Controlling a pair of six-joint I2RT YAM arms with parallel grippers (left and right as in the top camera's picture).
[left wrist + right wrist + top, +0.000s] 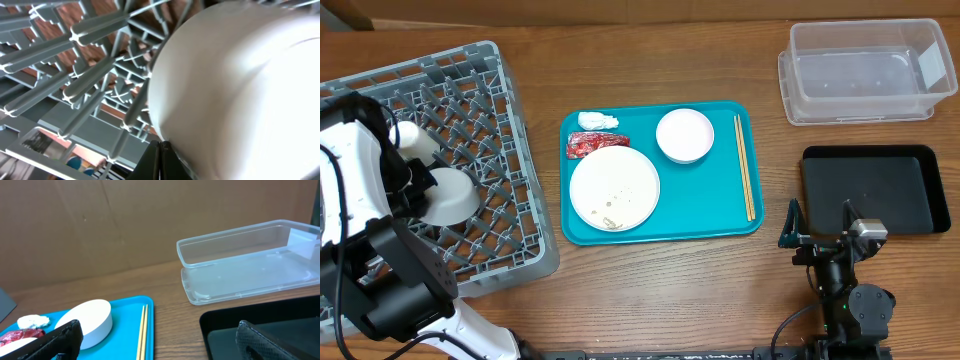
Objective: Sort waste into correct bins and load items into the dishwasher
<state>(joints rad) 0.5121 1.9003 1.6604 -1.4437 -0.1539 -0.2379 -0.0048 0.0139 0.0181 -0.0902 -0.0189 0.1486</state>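
Overhead
- Dish rack: the grey lattice rack [510, 110] sits on the left of the wooden bench [670, 290].
- Rack contents: a pale bowl [452, 196] lies tilted on the grid, with a small white cup [412, 138] just behind it.
- Left arm: the left arm [360, 170] reaches over the rack and hides its tool from above.
- Teal tray: the teal tray [720, 215] is at mid-bench.
- Waste: a white tissue [598, 120] and a red wrapper [592, 144] lie at the tray's rear left. Food scraps [610, 219] lie on the white plate [614, 180].
- Other items: a second bowl [685, 135] stands upright behind the plate, and the chopsticks [744, 165] lie along the tray's right side.
- Bins: the clear tub [865, 108] is at the rear right, with the black tray [875, 190] in front of it.
- Right tool: the right tool [820, 222] has its jaws spread and holds nothing, just in front of the black tray.

Left wrist
- Left tool: the left tool [160, 146] has its fingers pressed together, with the tips at the pale bowl's edge. Whether they pinch the rim cannot be told.
- Bowl: it fills the right of the view, resting on the rack's prongs.

Right wrist
- Fingers: the fingers [60, 337] are wide apart and well above the bench.
- Ahead: the second bowl and the chopsticks are on the teal tray to the left, the clear tub is beyond, and the black tray is at the lower right.
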